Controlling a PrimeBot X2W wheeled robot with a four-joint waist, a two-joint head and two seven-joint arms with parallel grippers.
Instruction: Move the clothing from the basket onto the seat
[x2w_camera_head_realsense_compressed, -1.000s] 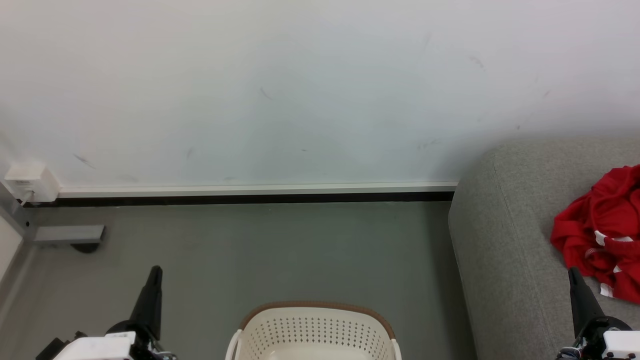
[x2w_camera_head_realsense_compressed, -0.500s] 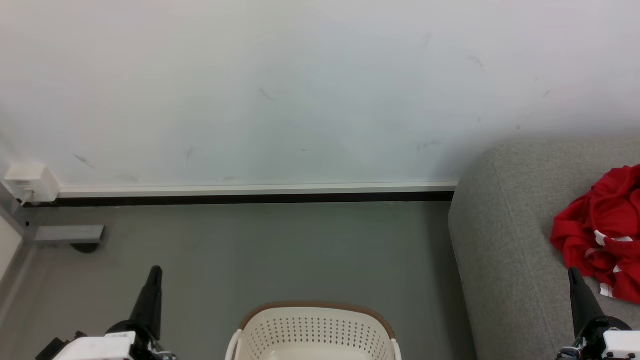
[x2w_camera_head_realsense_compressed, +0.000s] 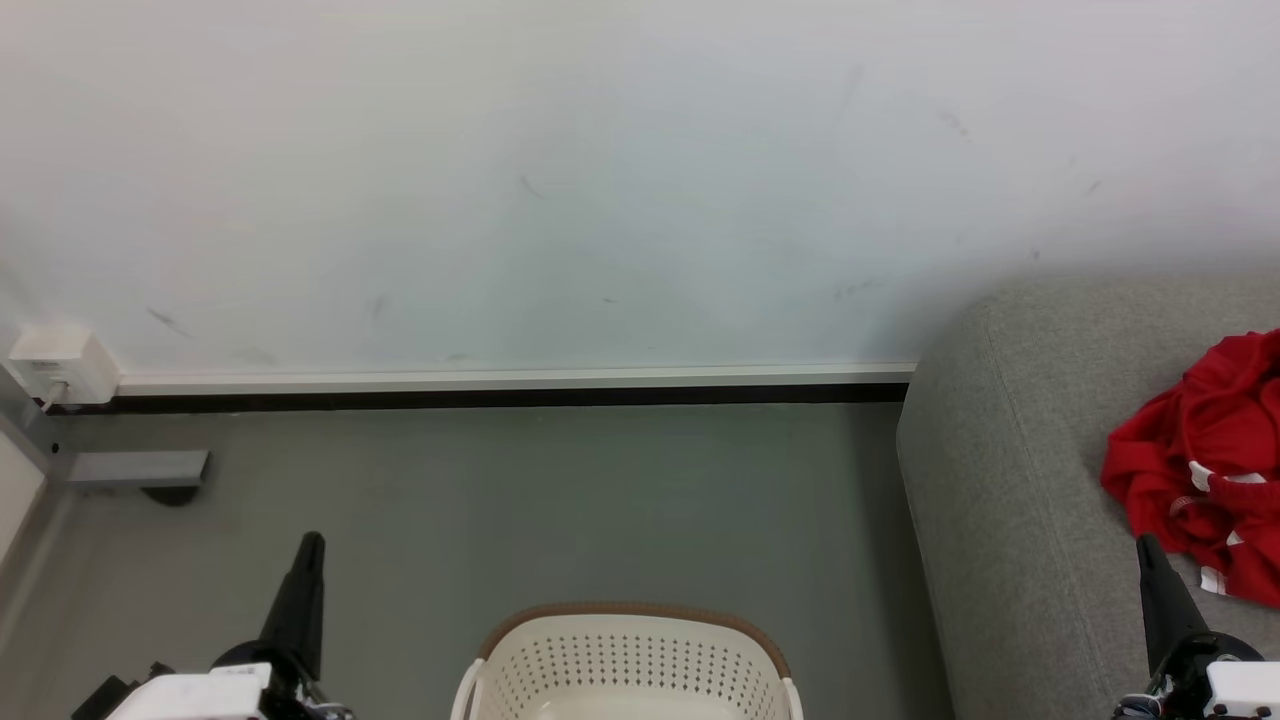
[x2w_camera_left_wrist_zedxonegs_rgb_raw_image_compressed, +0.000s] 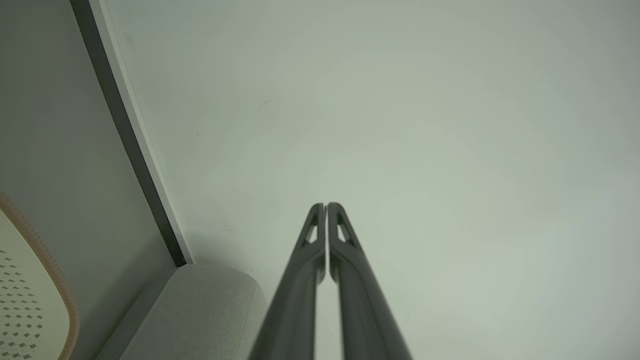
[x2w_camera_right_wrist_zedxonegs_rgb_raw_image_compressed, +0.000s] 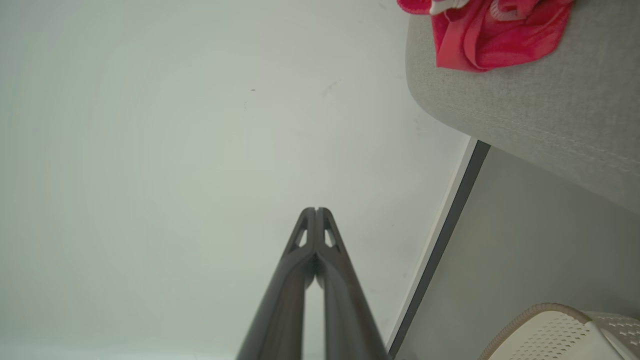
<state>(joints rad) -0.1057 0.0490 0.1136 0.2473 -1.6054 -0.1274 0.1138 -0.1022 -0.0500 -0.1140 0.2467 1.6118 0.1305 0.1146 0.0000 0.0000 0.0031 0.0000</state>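
Note:
Red clothing (x2w_camera_head_realsense_compressed: 1205, 465) with white trim lies crumpled on the grey seat (x2w_camera_head_realsense_compressed: 1000, 480) at the right edge of the head view; the right wrist view catches the clothing (x2w_camera_right_wrist_zedxonegs_rgb_raw_image_compressed: 490, 35) on the seat (x2w_camera_right_wrist_zedxonegs_rgb_raw_image_compressed: 550, 115) too. The cream basket (x2w_camera_head_realsense_compressed: 625, 660) with a brown rim stands on the floor at bottom centre; the part of its inside that shows holds nothing. My left gripper (x2w_camera_head_realsense_compressed: 312, 542) is shut and empty, left of the basket. My right gripper (x2w_camera_head_realsense_compressed: 1146, 545) is shut and empty, over the seat's front, just below the clothing. Both point toward the wall, tips together (x2w_camera_left_wrist_zedxonegs_rgb_raw_image_compressed: 326, 206) (x2w_camera_right_wrist_zedxonegs_rgb_raw_image_compressed: 316, 210).
A pale wall (x2w_camera_head_realsense_compressed: 600, 180) with a white skirting and dark strip (x2w_camera_head_realsense_compressed: 500, 390) closes off the far side. A white socket box (x2w_camera_head_realsense_compressed: 55, 362) and a grey metal foot (x2w_camera_head_realsense_compressed: 135, 468) stand at the left. Grey floor (x2w_camera_head_realsense_compressed: 560, 500) lies between wall, basket and seat.

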